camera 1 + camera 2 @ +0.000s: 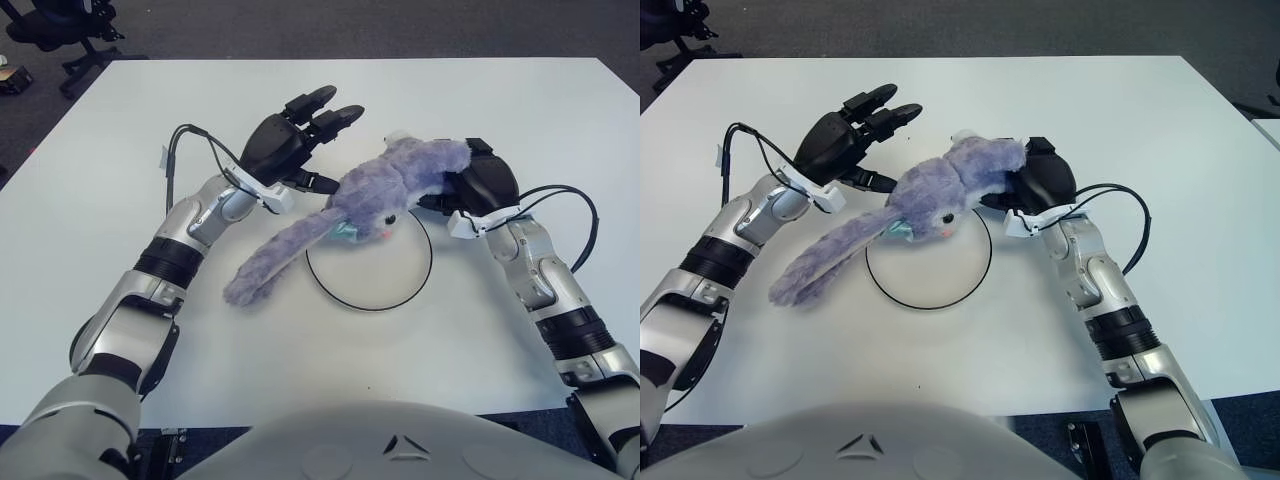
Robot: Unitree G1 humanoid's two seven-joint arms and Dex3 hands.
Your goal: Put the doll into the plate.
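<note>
Left eye view: we see a purple long-eared doll [385,190] over the plate [370,262] rim, right hand [485,182] gripping it, left hand [290,140] spread beside.

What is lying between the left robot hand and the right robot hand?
The purple doll lies between left robot hand and right robot hand, over the plate's rim, in both views.

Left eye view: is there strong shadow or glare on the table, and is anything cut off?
Left eye view: light is even, no glare on the table, only faint shadow under the doll. Right eye view: the same soft light; the left hand and right hand are sharp.
</note>
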